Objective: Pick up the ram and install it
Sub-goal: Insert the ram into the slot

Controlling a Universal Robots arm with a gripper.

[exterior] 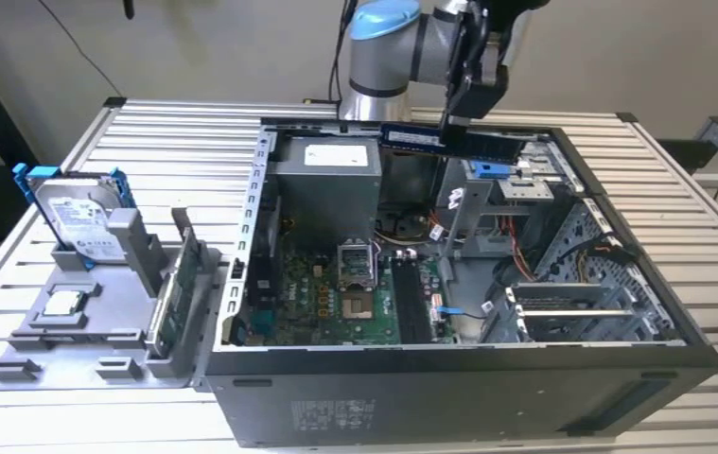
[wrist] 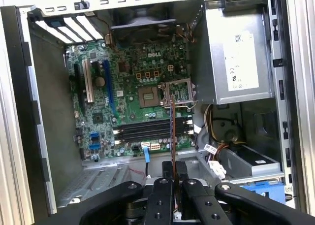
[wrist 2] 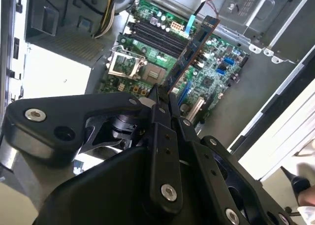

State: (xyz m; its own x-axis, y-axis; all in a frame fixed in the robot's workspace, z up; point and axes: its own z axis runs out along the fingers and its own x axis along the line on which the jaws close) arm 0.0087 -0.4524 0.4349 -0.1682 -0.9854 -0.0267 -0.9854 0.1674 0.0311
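Note:
My gripper (exterior: 457,121) hangs over the back of the open computer case (exterior: 460,378), shut on the ram (exterior: 447,142), a slim dark stick held level above the case's rim. In the second wrist view the ram (wrist 2: 194,52) juts out from the fingertips (wrist 2: 158,103) over the green motherboard (wrist 2: 216,72). The first wrist view has the ram (wrist: 172,136) edge-on, a thin line rising from the gripper (wrist: 173,175) across the black memory slots (wrist: 142,131). The same slots (exterior: 410,298) lie far below the ram in the exterior view.
Inside the case are a grey power supply (exterior: 327,184), an open processor socket (exterior: 356,267), cables and a drive cage (exterior: 510,194). At the exterior view's left a grey fixture (exterior: 81,331) holds a hard drive (exterior: 81,219), a silver chip (exterior: 66,303) and a green card (exterior: 176,293).

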